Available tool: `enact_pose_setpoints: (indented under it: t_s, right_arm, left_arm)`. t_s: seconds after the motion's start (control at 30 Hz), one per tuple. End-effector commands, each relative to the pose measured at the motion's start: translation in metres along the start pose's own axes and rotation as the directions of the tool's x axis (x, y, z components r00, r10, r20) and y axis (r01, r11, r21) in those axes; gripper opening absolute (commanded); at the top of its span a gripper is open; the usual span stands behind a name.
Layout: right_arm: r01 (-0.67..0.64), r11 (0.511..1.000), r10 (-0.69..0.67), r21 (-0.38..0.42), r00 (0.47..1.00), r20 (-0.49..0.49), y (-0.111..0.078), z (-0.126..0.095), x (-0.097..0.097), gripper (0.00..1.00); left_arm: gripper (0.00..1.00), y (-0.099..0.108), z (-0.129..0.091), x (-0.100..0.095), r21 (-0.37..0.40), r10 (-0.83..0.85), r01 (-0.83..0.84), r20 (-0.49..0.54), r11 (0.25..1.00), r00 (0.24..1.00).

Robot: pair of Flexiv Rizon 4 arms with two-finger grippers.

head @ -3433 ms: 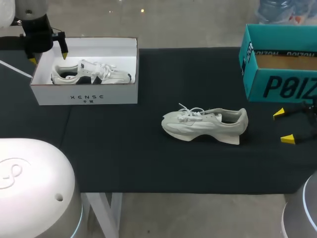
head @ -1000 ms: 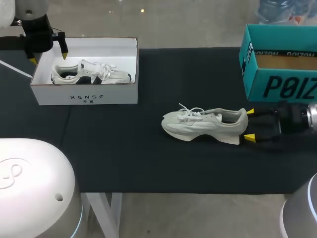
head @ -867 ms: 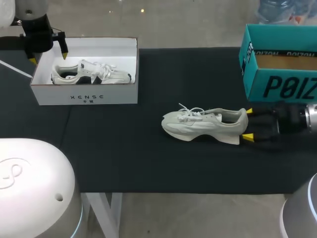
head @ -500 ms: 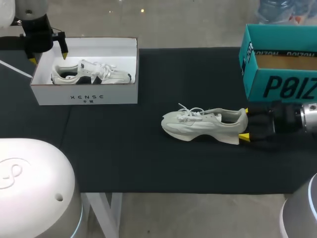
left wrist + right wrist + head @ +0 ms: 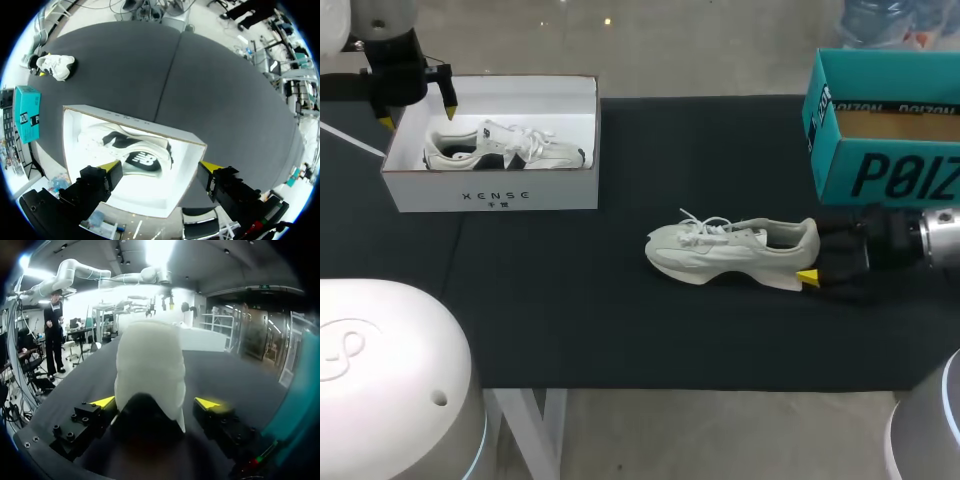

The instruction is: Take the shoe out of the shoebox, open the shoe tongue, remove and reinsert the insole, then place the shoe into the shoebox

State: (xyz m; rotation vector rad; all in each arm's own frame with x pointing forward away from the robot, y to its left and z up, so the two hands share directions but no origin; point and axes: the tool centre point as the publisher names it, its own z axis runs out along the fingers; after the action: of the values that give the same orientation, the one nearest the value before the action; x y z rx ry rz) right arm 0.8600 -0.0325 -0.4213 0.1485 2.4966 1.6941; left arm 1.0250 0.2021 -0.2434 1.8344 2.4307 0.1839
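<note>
The pale grey fabric sneaker (image 5: 730, 250) is lying on its sole near the middle of the black cloth-covered table (image 5: 620, 330), outside of any box, with its toe pointing toward my left arm's side. The right gripper (image 5: 155, 402) is sitting low at the heel of this shoe. Its fingers (image 5: 102, 401) are standing wide apart, one on each side of the heel, and a small gap is showing on one side, so it is not gripping the shoe.

The left gripper (image 5: 417, 112) is hanging over the far left end of the white cardboard shoebox (image 5: 490, 190), with its fingers also spread wide and holding nothing. Inside this box a white sneaker with dark patches (image 5: 505, 148) is lying. A teal cardboard box (image 5: 880, 170) is standing open near the right gripper, just behind it.
</note>
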Motion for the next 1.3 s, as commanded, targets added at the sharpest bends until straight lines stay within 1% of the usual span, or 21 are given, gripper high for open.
enact_pose_setpoints:
  t_s: [0.03, 0.4, 0.43, 0.77, 0.8, 0.83, 0.9, 1.3]
  right_arm:
    - [0.001, 1.0, -0.001, 0.0, 1.0, 0.004, -0.001, 0.006, -0.002, 1.0]
    - [-0.004, 1.0, 0.004, -0.031, 1.0, -0.006, -0.006, 0.018, 0.001, 1.0]
    - [-0.002, 0.999, 0.002, -0.043, 1.0, 0.003, -0.007, 0.018, 0.002, 1.0]
    - [0.01, 0.998, -0.01, -0.055, 1.0, 0.006, -0.009, 0.016, 0.006, 1.0]
    - [0.008, 0.998, -0.008, -0.054, 1.0, 0.006, -0.009, 0.017, 0.006, 0.47]
    - [0.011, 0.998, -0.011, -0.062, 1.0, -0.004, -0.009, 0.018, 0.006, 0.0]
    - [-0.003, 0.999, 0.001, -0.053, 0.999, -0.034, -0.009, 0.021, 0.005, 0.0]
    - [-0.003, 0.999, 0.001, -0.053, 0.999, -0.034, -0.009, 0.021, 0.005, 0.0]
  left_arm:
    - [1.0, -0.001, 0.0, 0.001, -0.003, 0.001, -0.001, -0.001, 1.0, 1.0]
    - [1.0, -0.001, 0.0, 0.001, -0.003, 0.001, -0.001, -0.001, 1.0, 1.0]
    - [1.0, -0.001, 0.0, 0.001, -0.003, 0.001, -0.001, -0.001, 1.0, 1.0]
    - [1.0, -0.001, 0.0, 0.001, -0.003, 0.001, -0.001, -0.001, 1.0, 1.0]
    - [1.0, -0.001, 0.0, 0.001, -0.003, 0.001, -0.001, -0.001, 1.0, 1.0]
    - [1.0, -0.001, 0.0, 0.001, -0.003, 0.001, -0.001, -0.001, 1.0, 1.0]
    - [1.0, -0.001, 0.0, 0.001, -0.003, 0.001, -0.001, -0.001, 1.0, 1.0]
    - [1.0, -0.001, 0.0, 0.001, -0.003, 0.001, -0.001, -0.001, 1.0, 1.0]
